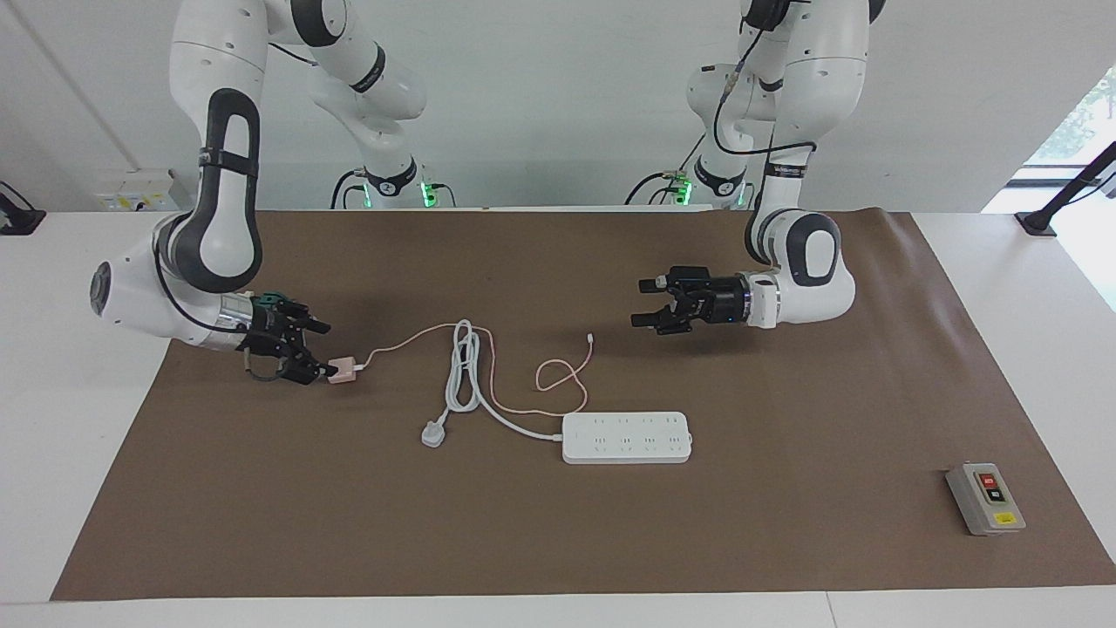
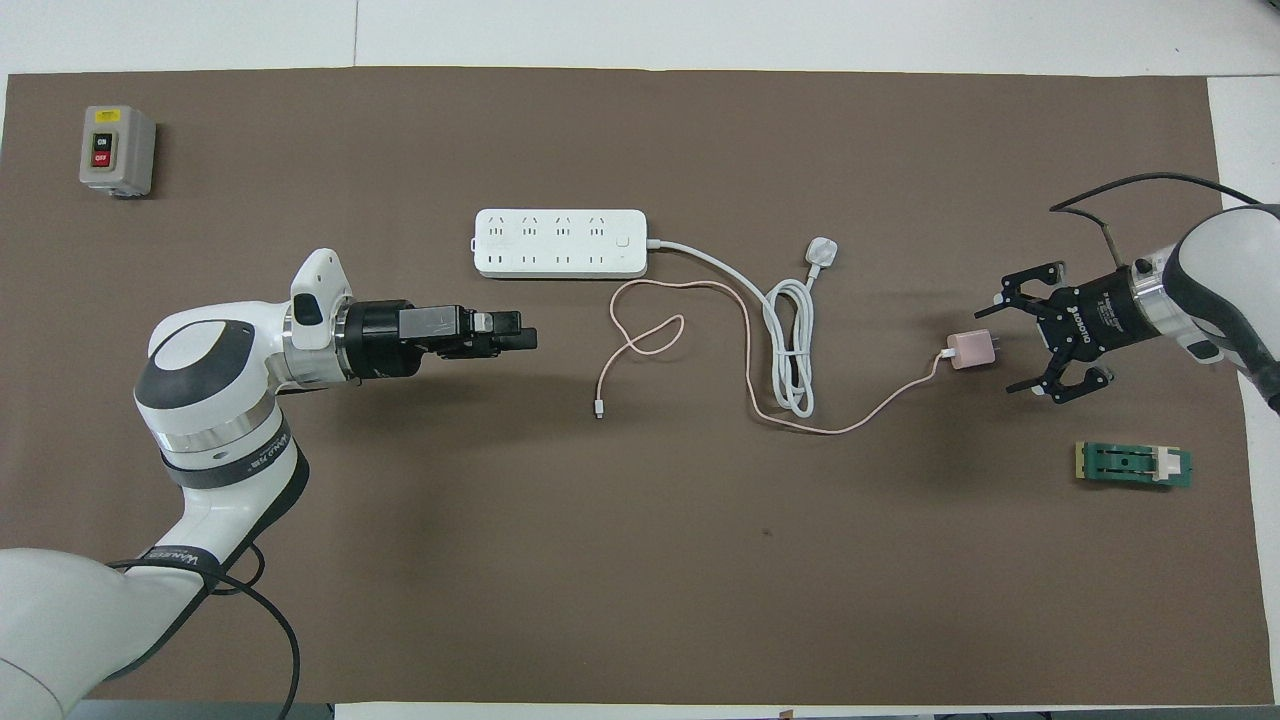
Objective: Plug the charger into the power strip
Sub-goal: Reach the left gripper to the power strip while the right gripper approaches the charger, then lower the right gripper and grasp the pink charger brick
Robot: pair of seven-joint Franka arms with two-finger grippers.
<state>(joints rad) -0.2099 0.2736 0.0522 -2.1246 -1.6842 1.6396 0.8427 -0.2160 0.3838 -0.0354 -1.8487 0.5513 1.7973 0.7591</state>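
- White bench [image 1: 52,392] spread with a brown mat [image 2: 640,560].
- Small pale pink cube-shaped charger [image 2: 970,350] lying flat toward the right arm's end, prongs pointing at the right pincer [image 2: 1020,343]; thin pink cable looping toward the long flat white power strip [image 2: 560,243].
- Right pincer spread open just beside the prongs, gripping nothing.
- Left pincer [image 1: 643,303] open, hovering over bare mat.

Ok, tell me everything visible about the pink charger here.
The charger is a small pale pink cube lying on the brown mat toward the right arm's end of the table, unplugged. Its thin pink cable loops across the white cord to a loose end. The open right gripper sits at its prong end; contact is unclear.
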